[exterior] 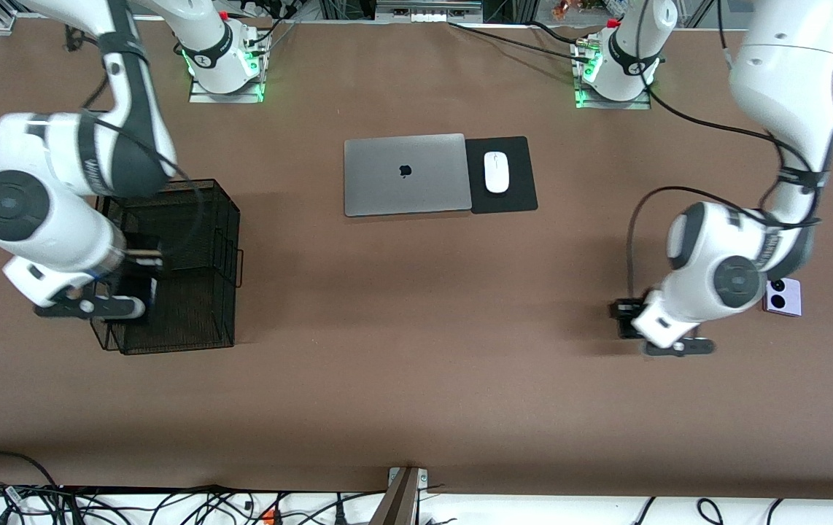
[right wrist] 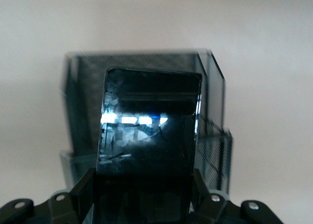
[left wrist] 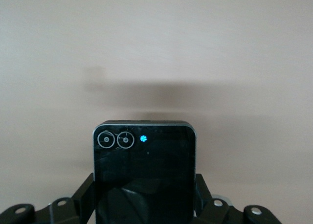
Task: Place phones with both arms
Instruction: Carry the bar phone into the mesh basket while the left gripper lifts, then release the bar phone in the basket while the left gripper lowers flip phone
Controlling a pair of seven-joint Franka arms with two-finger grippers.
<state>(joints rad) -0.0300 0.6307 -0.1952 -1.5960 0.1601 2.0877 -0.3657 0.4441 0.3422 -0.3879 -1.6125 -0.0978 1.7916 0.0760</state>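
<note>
Small dark phone (left wrist: 145, 175) clamped in left gripper (left wrist: 145, 212), jaws clenched on its sides, camera rings up, held over bare tabletop (exterior: 416, 364) at left arm's end. Long black phone (right wrist: 149, 136) gripped by right gripper (right wrist: 142, 209), jaws tight on it, hanging over black mesh basket (exterior: 198, 292) at right arm's end. Lavender phone (exterior: 783, 297) flat on tabletop, partly under left arm. Mid-table: laptop (exterior: 405, 175) w/ mouse (exterior: 496, 172) on black pad (exterior: 515, 197) beside it.

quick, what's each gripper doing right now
Left gripper: shut on the small dark phone, over the bare table.
Right gripper: shut on the black phone, over the mesh basket.
</note>
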